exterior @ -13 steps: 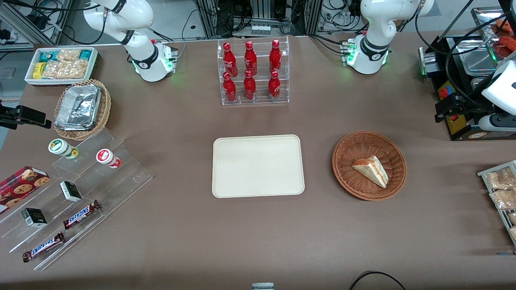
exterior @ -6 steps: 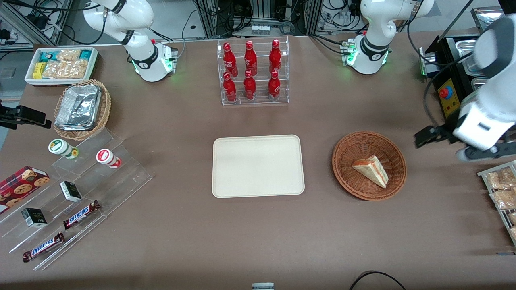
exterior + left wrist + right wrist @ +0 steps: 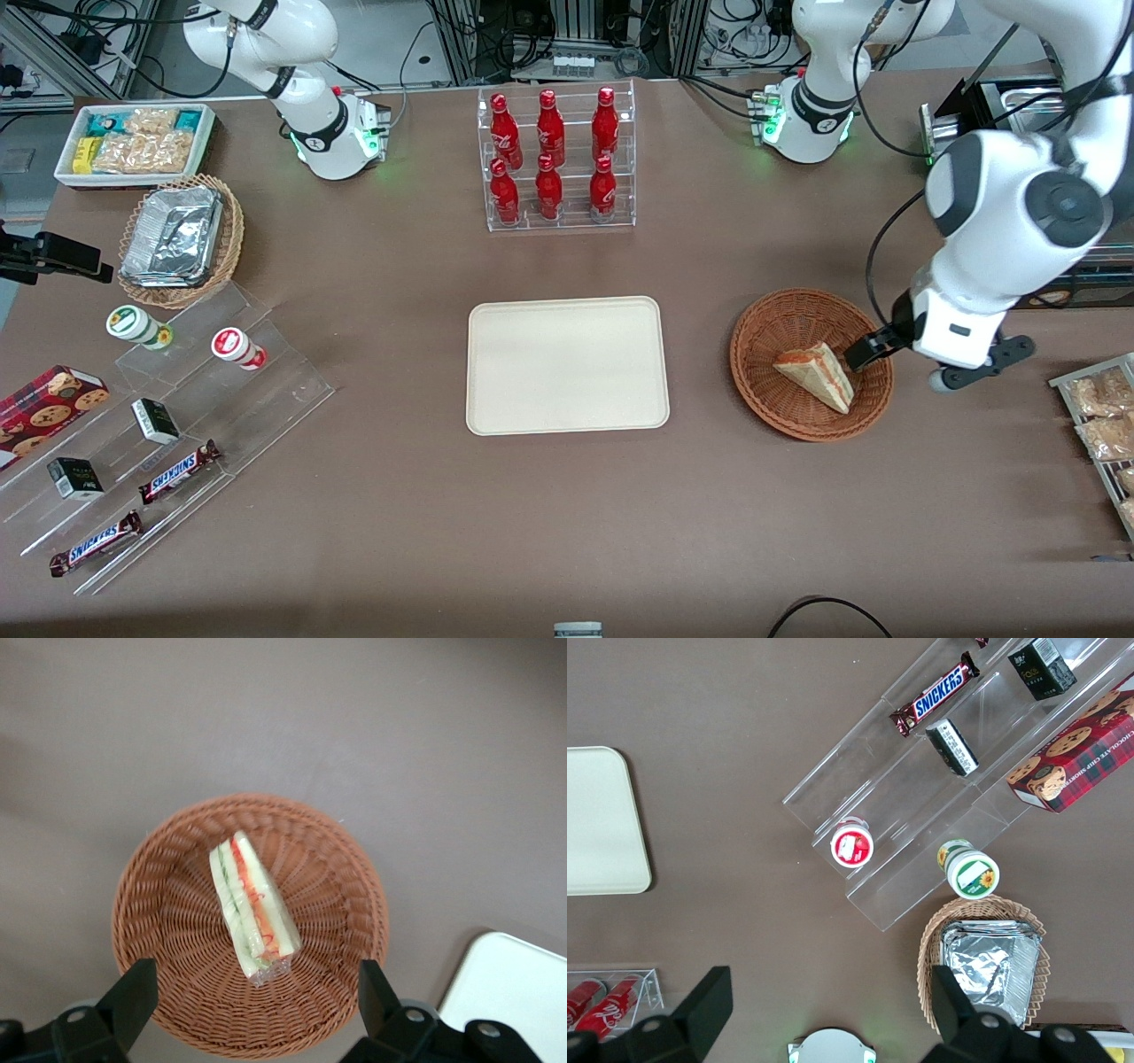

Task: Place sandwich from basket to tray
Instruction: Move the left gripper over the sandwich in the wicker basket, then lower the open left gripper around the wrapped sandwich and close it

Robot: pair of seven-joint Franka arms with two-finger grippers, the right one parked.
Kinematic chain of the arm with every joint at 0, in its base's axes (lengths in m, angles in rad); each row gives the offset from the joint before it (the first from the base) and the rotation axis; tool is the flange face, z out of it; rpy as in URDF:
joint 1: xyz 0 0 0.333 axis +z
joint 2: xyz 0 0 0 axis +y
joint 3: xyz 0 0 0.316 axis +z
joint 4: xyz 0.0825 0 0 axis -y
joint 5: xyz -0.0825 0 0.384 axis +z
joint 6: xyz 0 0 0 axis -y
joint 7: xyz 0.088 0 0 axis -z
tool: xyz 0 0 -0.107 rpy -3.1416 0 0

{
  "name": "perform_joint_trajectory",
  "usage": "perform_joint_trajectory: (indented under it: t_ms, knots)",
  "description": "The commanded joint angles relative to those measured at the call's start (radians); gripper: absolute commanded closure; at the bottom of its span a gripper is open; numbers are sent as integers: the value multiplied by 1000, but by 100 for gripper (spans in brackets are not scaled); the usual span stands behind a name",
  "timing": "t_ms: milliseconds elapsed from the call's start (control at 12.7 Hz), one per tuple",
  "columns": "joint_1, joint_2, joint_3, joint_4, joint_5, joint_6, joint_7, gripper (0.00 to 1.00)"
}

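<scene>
The sandwich [image 3: 817, 376] is a wrapped white-bread wedge lying in the round reddish-brown basket [image 3: 762, 390], which stands beside the cream tray [image 3: 567, 365]. My left gripper [image 3: 943, 359] hangs in the air over the basket's rim toward the working arm's end of the table. In the left wrist view the sandwich [image 3: 252, 908] shows its green and orange-red layers, well below the gripper [image 3: 255, 1001]. The fingers [image 3: 133, 992] stand wide apart, though much narrower than the basket [image 3: 177, 904], with nothing between them. A corner of the tray [image 3: 523, 992] shows there too.
A clear rack of red bottles [image 3: 554, 159] stands farther from the front camera than the tray. A rack of snack packets [image 3: 1103, 425] lies at the working arm's end. Acrylic steps with snacks [image 3: 168, 416] and a tan basket of foil containers [image 3: 182, 239] lie toward the parked arm's end.
My left arm has swung in from the working arm's end of the table and now hangs over the basket's rim. Sandwich, basket and tray have not moved.
</scene>
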Motion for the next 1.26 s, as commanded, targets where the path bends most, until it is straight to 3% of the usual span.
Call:
perform_joint_trajectory:
  t_ms: [0, 474, 1184]
  knots:
    - [-33, 45, 5, -37, -8, 41, -77, 0]
    - [-41, 43, 6, -231, -7, 291, -195, 0]
    - [-39, 123, 6, -246, -7, 389, -301, 0]
